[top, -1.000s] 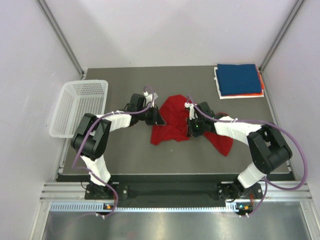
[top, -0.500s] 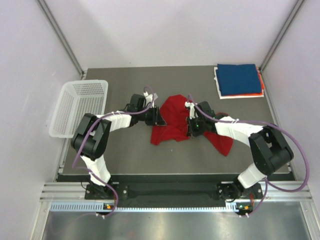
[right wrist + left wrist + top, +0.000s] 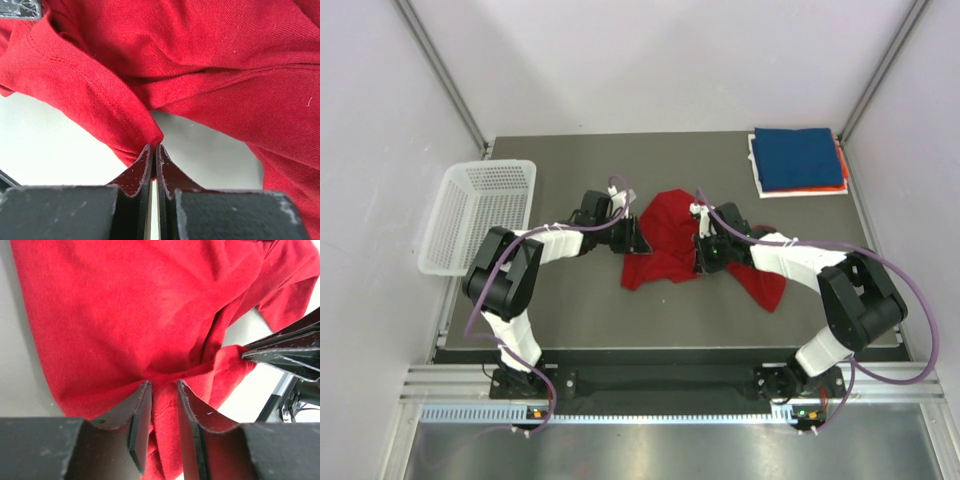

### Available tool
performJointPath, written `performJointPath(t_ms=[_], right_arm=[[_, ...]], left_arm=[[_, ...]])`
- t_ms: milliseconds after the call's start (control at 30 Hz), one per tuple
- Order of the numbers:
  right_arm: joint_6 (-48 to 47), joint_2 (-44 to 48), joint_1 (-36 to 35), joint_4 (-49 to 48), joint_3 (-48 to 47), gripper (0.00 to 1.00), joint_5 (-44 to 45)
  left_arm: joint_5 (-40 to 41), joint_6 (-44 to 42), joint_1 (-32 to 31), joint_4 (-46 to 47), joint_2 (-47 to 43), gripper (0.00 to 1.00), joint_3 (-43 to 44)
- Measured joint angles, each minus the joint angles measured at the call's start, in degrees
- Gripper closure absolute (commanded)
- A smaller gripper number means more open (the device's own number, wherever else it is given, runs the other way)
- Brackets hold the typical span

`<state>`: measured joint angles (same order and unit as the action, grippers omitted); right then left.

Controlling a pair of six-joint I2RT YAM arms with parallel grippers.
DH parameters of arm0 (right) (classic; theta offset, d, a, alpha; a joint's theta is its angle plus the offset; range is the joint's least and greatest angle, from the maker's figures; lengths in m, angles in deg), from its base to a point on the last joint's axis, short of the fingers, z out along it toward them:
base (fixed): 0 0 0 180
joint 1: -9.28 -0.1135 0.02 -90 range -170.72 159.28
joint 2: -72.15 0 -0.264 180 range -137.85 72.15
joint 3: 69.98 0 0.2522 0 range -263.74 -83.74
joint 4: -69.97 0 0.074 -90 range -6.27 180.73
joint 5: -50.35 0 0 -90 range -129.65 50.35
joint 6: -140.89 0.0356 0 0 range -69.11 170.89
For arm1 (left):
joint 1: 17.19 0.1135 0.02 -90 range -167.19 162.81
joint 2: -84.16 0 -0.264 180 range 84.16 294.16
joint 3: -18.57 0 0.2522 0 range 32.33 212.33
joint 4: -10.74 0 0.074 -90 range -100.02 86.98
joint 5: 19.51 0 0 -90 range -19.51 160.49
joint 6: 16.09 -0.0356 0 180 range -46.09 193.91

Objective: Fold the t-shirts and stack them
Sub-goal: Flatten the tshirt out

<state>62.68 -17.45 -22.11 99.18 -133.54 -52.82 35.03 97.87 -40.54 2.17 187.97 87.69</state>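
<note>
Top external view: red t-shirt point(image 3: 665, 228) unfolded, well apart from folded t-shirt stack point(image 3: 798, 160); right gripper point(image 3: 154, 148) pinches it, left gripper point(image 3: 163, 386) parted.

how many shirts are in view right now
4: a crumpled red shirt in the middle, and three piled at the far right, a blue shirt on top with an orange shirt and a white shirt peeking out beneath. More may hide inside.
</note>
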Motion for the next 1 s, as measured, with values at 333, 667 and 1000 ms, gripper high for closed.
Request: performJointPath(t_ms=[333, 667, 1000], right_arm=[[0.0, 0.0, 0.0, 0.0, 0.0, 0.99, 0.0], [4.8, 0.0, 0.1, 11.6, -14.4, 0.52, 8.3], [26.1, 12.0, 7.1, 29.9, -13.8, 0.48, 27.6]], left_arm=[[-0.2, 0.0, 0.0, 0.0, 0.0, 1.00, -1.1], [11.8, 3.3, -0.1, -11.5, -7.0, 1.00, 3.1], [39.5, 4.6, 2.1, -29.0, -25.0, 1.00, 14.1]])
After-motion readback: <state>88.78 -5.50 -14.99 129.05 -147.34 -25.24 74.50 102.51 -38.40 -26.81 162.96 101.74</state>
